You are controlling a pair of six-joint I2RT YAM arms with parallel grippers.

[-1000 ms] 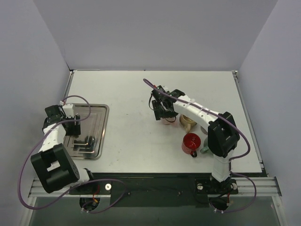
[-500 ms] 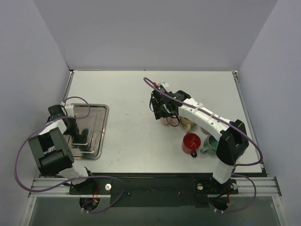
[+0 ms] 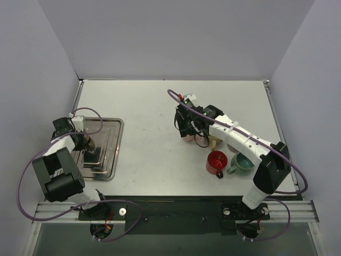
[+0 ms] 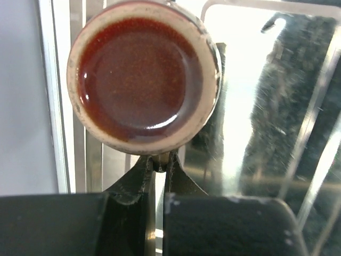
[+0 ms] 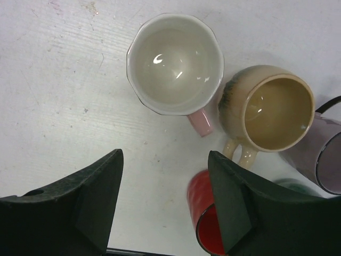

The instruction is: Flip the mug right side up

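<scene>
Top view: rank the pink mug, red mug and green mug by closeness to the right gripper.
1. pink mug, just under the right gripper.
2. red mug, farther toward the front.
3. green mug, right of the red one.

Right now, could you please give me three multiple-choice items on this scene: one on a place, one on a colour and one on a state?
1. Where does the brown mug sit?
A. on a shelf
B. on the tray
C. on the floor

2. What colour is the handle of the white mug?
A. green
B. black
C. pink

3. How is the right gripper?
A. open, holding nothing
B. shut on a mug
C. shut, empty

Answers:
1 B: the left wrist view shows shiny tray metal around the mug.
2 C: the right wrist view shows a pink handle on the white mug.
3 A: its fingers stand wide apart, with only table between them.
</scene>
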